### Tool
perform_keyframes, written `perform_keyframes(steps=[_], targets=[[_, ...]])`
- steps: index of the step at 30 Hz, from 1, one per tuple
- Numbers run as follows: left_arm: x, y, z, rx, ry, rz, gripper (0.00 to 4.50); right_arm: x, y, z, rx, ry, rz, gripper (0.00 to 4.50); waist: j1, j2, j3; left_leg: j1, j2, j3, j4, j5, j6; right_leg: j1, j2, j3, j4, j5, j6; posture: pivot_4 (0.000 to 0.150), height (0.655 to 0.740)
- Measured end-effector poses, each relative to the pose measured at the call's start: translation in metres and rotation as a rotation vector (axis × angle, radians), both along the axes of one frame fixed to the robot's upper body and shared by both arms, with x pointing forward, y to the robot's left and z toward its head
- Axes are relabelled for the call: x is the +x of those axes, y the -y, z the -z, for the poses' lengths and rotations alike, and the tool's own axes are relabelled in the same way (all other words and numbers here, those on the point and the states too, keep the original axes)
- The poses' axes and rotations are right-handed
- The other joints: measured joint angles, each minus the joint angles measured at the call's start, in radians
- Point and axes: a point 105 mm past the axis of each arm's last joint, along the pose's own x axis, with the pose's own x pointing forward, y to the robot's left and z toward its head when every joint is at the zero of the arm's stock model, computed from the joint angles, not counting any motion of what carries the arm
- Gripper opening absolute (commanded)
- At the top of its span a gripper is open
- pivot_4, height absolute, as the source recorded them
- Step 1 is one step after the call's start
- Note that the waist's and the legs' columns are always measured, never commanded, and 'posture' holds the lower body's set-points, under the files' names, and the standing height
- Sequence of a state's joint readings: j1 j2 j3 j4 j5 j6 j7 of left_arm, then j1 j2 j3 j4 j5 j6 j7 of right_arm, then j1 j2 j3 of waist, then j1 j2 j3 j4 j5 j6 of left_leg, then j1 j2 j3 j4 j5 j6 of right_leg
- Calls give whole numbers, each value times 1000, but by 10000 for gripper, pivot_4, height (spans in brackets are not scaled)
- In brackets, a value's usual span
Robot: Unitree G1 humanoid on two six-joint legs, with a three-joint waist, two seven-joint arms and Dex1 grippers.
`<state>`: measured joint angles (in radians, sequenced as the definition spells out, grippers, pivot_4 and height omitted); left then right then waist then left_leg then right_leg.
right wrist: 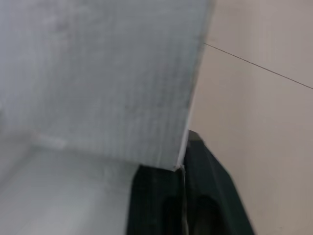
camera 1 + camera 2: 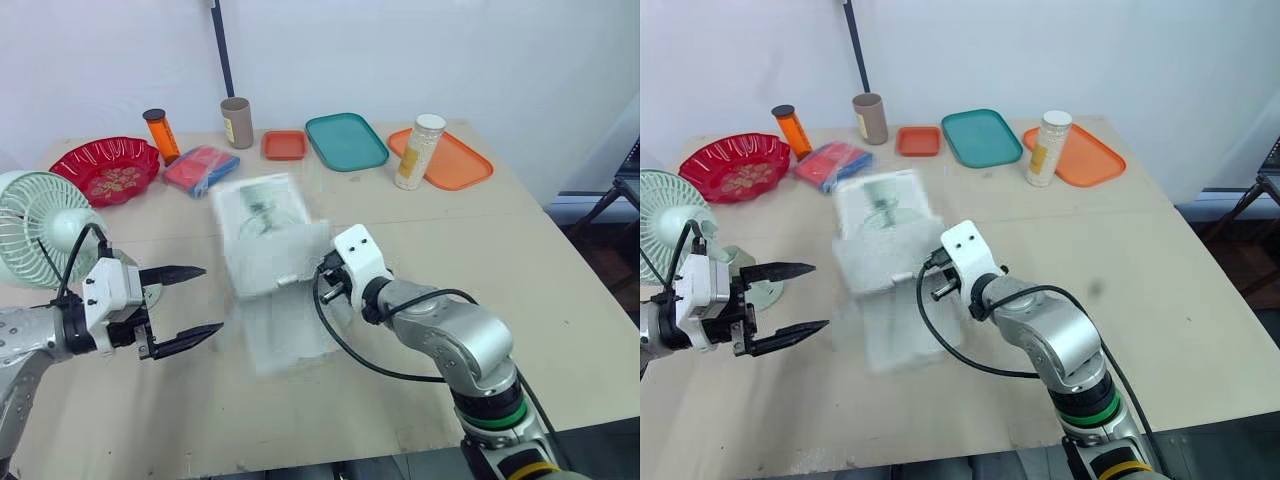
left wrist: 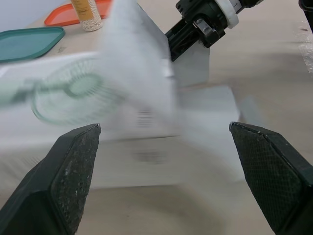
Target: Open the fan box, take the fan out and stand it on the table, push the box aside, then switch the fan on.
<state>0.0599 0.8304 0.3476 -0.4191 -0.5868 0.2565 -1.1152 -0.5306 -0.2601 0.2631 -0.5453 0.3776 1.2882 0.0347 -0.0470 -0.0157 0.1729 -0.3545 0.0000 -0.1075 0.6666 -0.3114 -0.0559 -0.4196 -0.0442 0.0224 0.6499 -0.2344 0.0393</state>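
Observation:
The pale green fan [image 2: 45, 225] stands upright on the table's left side. The white fan box [image 2: 265, 235], printed with a fan picture, lies at the middle with flaps spread and shows motion blur. My right gripper [image 2: 322, 272] is at the box's right edge, shut on a cardboard flap [image 1: 122, 88]; the flap's edge runs down between the pressed fingers [image 1: 205, 196]. My left gripper [image 2: 213, 298] is open and empty, just right of the fan's base and a short way left of the box. In the left wrist view the box [image 3: 137, 98] lies ahead of the spread fingers [image 3: 73, 166].
Along the far edge sit a red bowl [image 2: 105, 168], an orange bottle [image 2: 160, 135], a blue and red packet [image 2: 200, 168], a brown cup [image 2: 237, 122], a small orange tray [image 2: 285, 145], a teal tray [image 2: 345, 140], and a white bottle [image 2: 420, 150] by an orange tray [image 2: 460, 165].

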Motion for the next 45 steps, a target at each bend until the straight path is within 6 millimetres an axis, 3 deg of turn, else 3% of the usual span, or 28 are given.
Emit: perform_keyframes(steps=[4,15,19,22,29,33,45], targets=[[1,2,0,-5,5,10,45000,0,-3,1,7,-8,9,315,0,0,0,0,0,0,0,0,0,0,0,0,0,0,0,1500,7400],[6,5,0,-14,8,26,45000,7,17,-1,-24,7,100,315,0,0,0,0,0,0,0,0,0,0,-1,0,0,0,0,1500,7400],[10,6,1,-23,1,31,45000,2,40,-2,-37,19,98,315,2,0,0,-1,-1,0,0,0,0,0,-1,0,0,0,0,1500,7400],[16,10,-1,-33,12,45,45000,-5,71,1,-41,-1,111,315,2,0,0,-1,-1,0,0,0,0,0,-1,0,0,0,1,1500,7400],[22,22,-1,-62,25,91,45000,-13,104,-1,-30,-20,128,315,0,0,0,0,-1,0,0,0,1,0,0,0,0,0,1,1500,7400],[24,25,3,-68,9,105,45000,-15,129,-9,-22,-5,192,315,1,0,0,0,-1,0,0,0,1,1,0,0,0,0,1,1500,7400],[32,47,7,-111,-10,184,45000,-36,190,2,43,-62,435,315,2,1,0,0,-2,1,2,0,1,2,0,2,0,1,2,1500,7400]])
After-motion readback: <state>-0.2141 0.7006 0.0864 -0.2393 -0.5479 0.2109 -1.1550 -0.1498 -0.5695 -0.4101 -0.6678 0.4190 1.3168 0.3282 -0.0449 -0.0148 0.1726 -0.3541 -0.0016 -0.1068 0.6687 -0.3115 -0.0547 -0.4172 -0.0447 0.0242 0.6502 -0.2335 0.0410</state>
